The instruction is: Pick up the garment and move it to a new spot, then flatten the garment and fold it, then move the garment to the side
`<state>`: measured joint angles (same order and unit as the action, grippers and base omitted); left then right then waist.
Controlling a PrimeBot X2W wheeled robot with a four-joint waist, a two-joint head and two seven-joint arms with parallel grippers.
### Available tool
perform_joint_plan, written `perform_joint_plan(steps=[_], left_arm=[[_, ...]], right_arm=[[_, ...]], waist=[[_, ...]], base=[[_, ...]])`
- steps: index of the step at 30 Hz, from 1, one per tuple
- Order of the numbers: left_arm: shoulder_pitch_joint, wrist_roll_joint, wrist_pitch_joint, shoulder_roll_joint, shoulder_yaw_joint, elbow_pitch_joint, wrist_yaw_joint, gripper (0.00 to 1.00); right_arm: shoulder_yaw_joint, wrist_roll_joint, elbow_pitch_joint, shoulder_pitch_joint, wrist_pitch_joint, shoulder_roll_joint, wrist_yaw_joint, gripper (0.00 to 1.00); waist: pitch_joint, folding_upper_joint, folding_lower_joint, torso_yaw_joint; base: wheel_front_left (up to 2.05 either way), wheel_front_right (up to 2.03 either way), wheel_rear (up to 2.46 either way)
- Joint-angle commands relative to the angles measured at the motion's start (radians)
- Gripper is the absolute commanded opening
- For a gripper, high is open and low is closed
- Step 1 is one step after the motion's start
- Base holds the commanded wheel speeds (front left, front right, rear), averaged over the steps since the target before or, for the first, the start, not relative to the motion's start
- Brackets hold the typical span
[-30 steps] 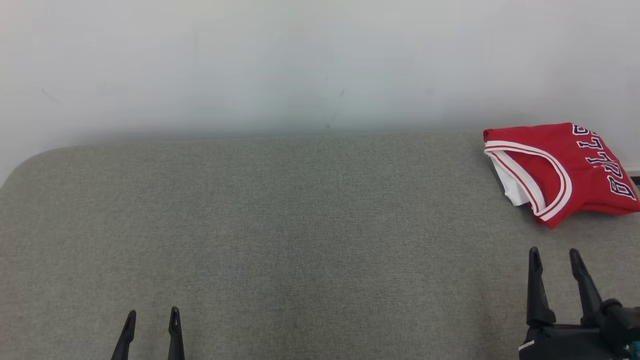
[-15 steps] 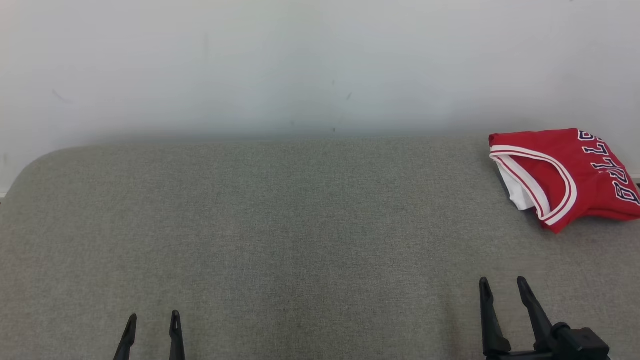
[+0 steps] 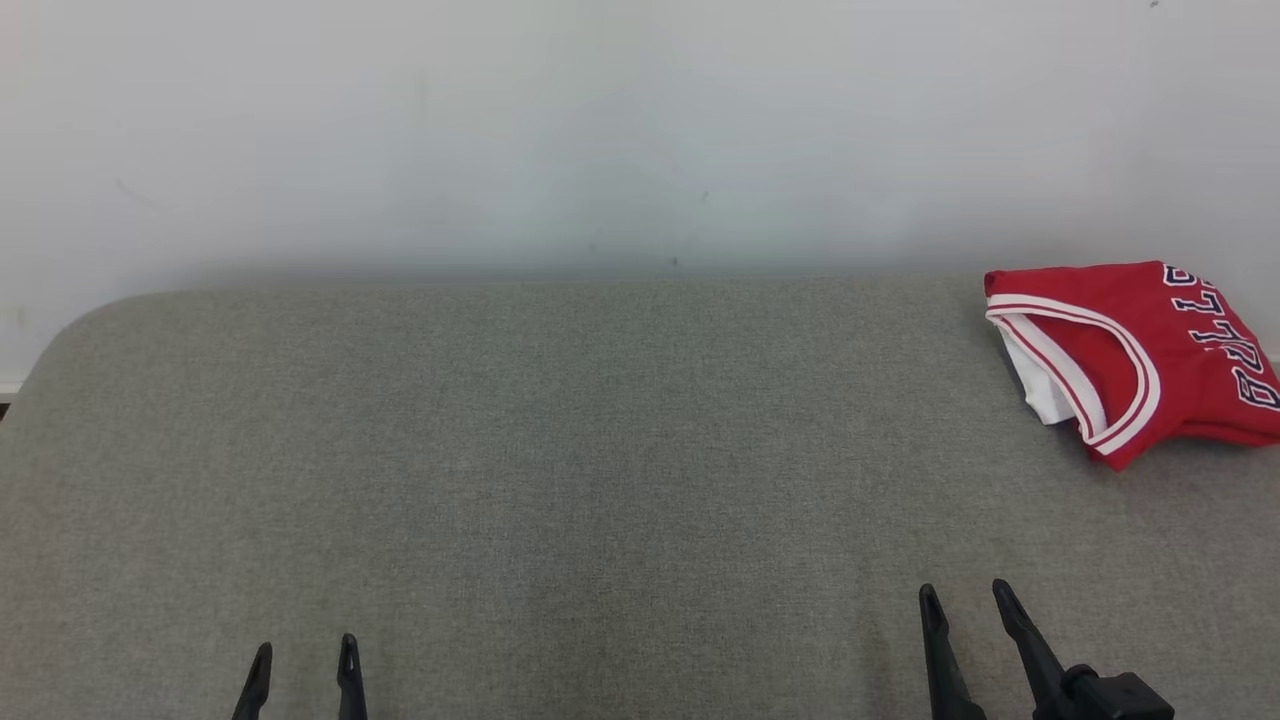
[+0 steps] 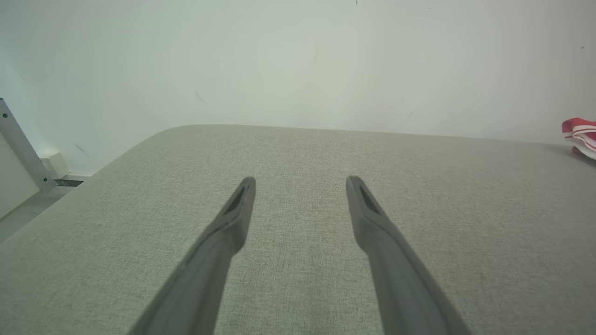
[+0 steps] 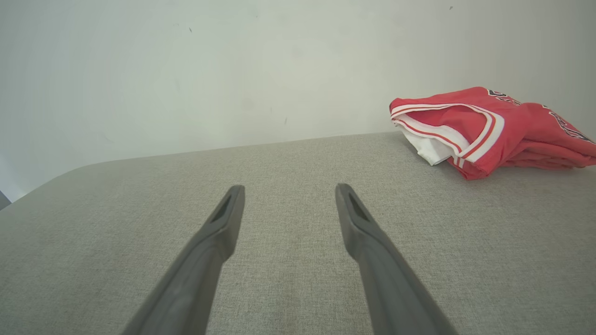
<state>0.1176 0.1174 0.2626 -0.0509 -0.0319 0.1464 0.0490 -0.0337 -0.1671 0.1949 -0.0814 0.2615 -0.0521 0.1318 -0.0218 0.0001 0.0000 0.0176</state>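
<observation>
1. Before me stretches a wide, flat fabric-covered surface [image 3: 600, 450] in a plain grey-green weave.
2. Its far left corner is rounded, and its far edge runs straight along a pale wall [image 3: 600, 120].
3. Lying on it at the far right, close to the wall, is a red garment [image 3: 1140, 350].
4. The garment is folded into a low, layered bundle. White-and-red striped trim curves around an opening, and a white layer shows inside.
5. Dark letters outlined in white run along its right part. I cannot read them.
6. In my head view the garment runs past the picture's right edge.
</observation>
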Motion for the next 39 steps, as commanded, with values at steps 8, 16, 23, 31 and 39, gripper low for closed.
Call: perform_joint_plan(steps=[8,16,23,31,39], left_arm=[[0.006,0.009,0.003,0.001,-0.005,0.001,0.008,1.00],[0.001,0.030,-0.002,0.002,0.004,0.034,0.006,0.00],[-0.028,0.160,-0.002,0.002,0.037,0.048,0.012,0.00],[-0.064,0.317,-0.001,0.002,0.073,0.065,0.020,0.00],[-0.095,0.458,-0.001,0.001,0.105,0.080,0.028,0.00]], right_arm=[[-0.005,-0.008,-0.007,-0.006,0.004,0.003,-0.002,1.00],[-0.002,-0.032,0.028,-0.002,-0.013,0.000,0.000,0.00],[0.040,-0.156,0.043,0.022,-0.071,-0.008,0.000,0.00],[0.103,-0.296,0.061,0.054,-0.150,-0.012,0.000,0.00],[0.163,-0.423,0.078,0.085,-0.223,-0.014,0.000,0.00]], waist=[[0.002,-0.0001,0.0000,0.001],[0.004,-0.0001,0.0000,0.004],[0.009,-0.0001,0.0000,0.003],[0.015,-0.0001,0.0000,0.001],[0.022,-0.0001,0.0000,0.000]], base=[[0.00,0.00,0.00],[0.00,0.00,0.00],[0.00,0.00,0.00],[0.00,0.00,0.00],[0.00,0.00,0.00]])
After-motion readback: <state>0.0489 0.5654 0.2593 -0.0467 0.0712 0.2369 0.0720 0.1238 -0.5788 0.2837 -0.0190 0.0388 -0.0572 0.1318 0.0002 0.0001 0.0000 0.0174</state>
